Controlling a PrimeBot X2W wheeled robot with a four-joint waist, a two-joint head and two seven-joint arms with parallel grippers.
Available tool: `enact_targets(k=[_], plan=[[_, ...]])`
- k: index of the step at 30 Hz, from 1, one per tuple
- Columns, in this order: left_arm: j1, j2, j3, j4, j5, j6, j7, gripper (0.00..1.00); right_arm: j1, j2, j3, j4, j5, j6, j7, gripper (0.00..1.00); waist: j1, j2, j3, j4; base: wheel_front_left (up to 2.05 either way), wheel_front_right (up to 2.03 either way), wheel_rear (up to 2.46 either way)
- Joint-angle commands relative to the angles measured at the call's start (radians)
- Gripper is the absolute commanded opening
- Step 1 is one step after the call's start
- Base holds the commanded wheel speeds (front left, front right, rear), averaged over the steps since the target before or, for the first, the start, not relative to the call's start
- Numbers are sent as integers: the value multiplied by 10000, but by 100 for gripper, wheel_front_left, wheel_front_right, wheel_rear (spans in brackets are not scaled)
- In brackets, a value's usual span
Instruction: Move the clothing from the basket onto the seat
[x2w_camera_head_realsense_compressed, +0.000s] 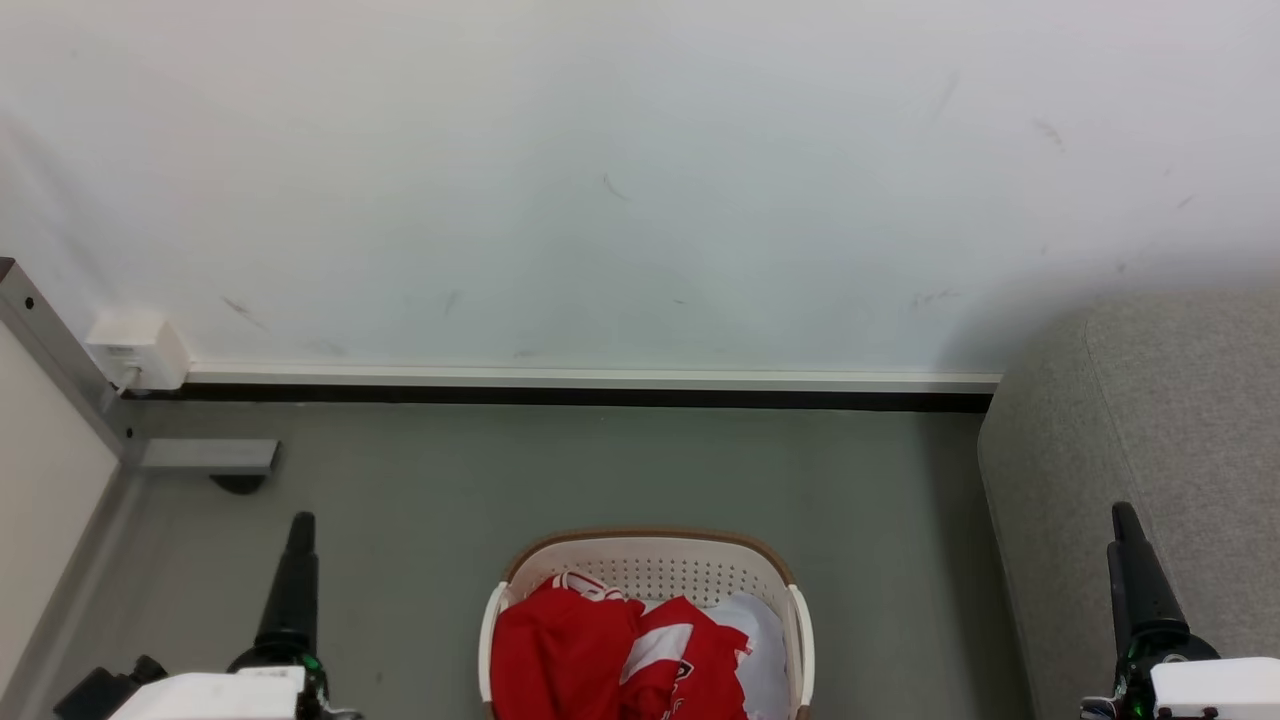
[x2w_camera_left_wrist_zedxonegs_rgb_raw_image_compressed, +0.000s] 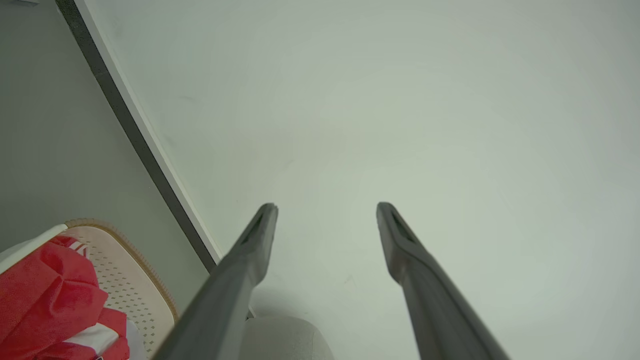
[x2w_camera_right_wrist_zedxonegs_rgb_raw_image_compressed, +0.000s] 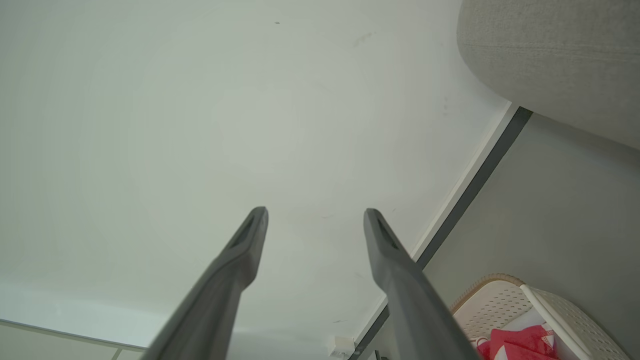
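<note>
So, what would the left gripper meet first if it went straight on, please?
Most likely the white wall: the left gripper points at it with nothing between, though depth is unclear.

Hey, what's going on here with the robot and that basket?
Nothing is being handled yet. The red clothing lies in the basket on the floor before the robot. The left pincer and right pincer are both open and empty, pointing at the wall. The grey seat stands to the right.

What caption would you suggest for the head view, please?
Red clothing lies in the basket between open left pincer and right pincer, grey seat at right.
</note>
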Motion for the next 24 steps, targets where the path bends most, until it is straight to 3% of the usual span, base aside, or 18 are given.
enact_targets(k=[1,10,24], plan=[[-210,58,8,-257,488,-30,-117,100,-289,-69,89,-250,-251,-3,-130,100,0,-1,3,-8,0,0,0],[-139,68,-123,-599,2796,-5,-466,100,-375,-225,296,-374,-1610,-5,-480,100,0,-1,17,-37,0,0,0],[-13,86,-600,-830,6213,641,-946,100,-435,-390,621,-244,-4892,-7,-960,100,0,-1,-40,-82,0,0,0]])
